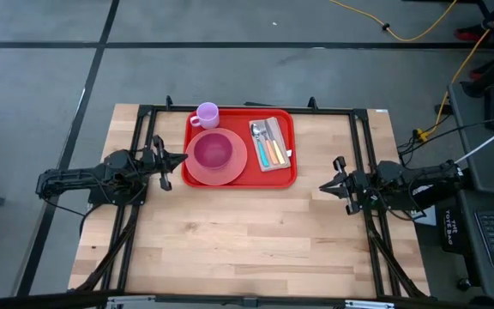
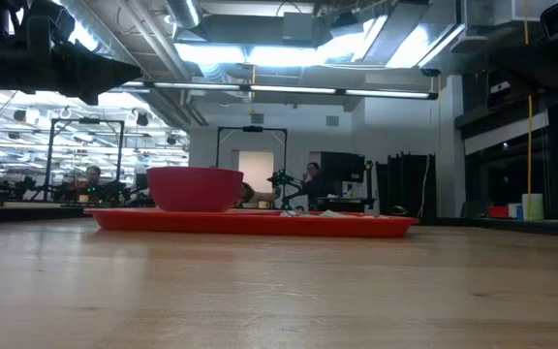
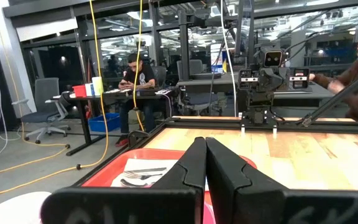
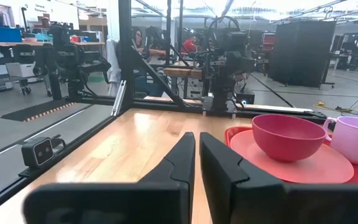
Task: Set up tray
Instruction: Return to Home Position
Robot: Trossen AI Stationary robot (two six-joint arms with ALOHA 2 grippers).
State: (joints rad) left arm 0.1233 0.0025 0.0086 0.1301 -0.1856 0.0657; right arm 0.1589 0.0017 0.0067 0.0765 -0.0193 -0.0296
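Observation:
The red tray (image 1: 285, 175) lies flat on the wooden table toward its far edge; the low view shows it as a thin strip (image 2: 260, 223). On it rest a pink plate (image 1: 233, 172) with a deep pink bowl (image 1: 213, 150), a lilac cup (image 1: 206, 114) at the far left corner, and a grey napkin with cutlery (image 1: 270, 142). My left gripper (image 1: 181, 159) is shut, raised above the table just left of the tray, pointing at it (image 3: 205, 142). My right gripper (image 1: 322, 186) is shut, raised to the right of the tray (image 4: 197, 134).
A black frame (image 1: 256, 109) runs along the table's far, left and right sides. Bare wood (image 1: 247, 240) fills the near half of the table. People sit at desks in the room beyond the table (image 3: 138, 74).

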